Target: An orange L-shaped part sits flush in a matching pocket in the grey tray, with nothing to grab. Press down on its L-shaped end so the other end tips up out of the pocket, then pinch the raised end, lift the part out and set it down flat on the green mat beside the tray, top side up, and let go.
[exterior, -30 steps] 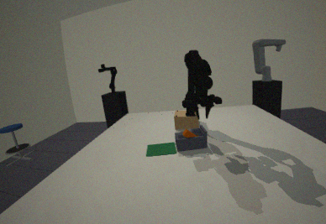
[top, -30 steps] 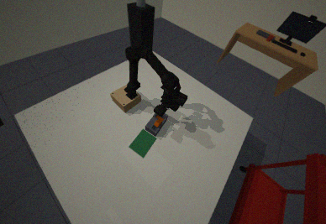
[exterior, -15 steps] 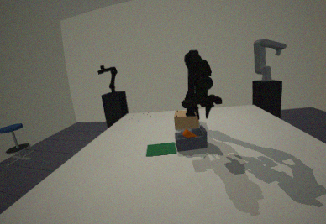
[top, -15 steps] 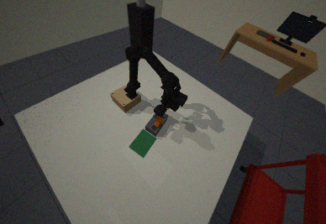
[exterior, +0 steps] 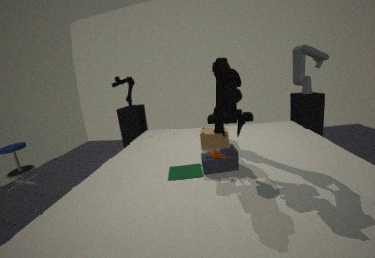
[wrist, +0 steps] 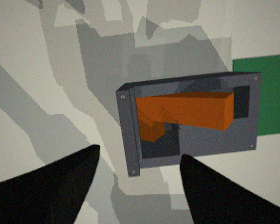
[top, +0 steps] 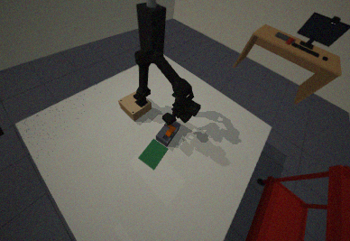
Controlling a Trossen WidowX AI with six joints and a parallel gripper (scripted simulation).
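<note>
Orange part (wrist: 184, 111) sitting tilted in grey tray (wrist: 129, 131) pocket, long end tipping up. Green mat (wrist: 267, 95) lying at tray's 3 o'clock in wrist view. End effector (wrist: 137, 185) hovering apart, gripping nothing.

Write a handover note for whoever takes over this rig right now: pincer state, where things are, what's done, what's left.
Pincer: open, holding nothing, hovering above the tray and off to one side of it.
Orange part: in the grey tray, but tipped, with its long end raised out of the pocket and pointing toward the green mat.
Mat: lies beside the tray with nothing on it.
Done: press and tip-up.
Left: pinch the raised end, lift the part out, lay it flat on the mat top side up, let go.
</note>
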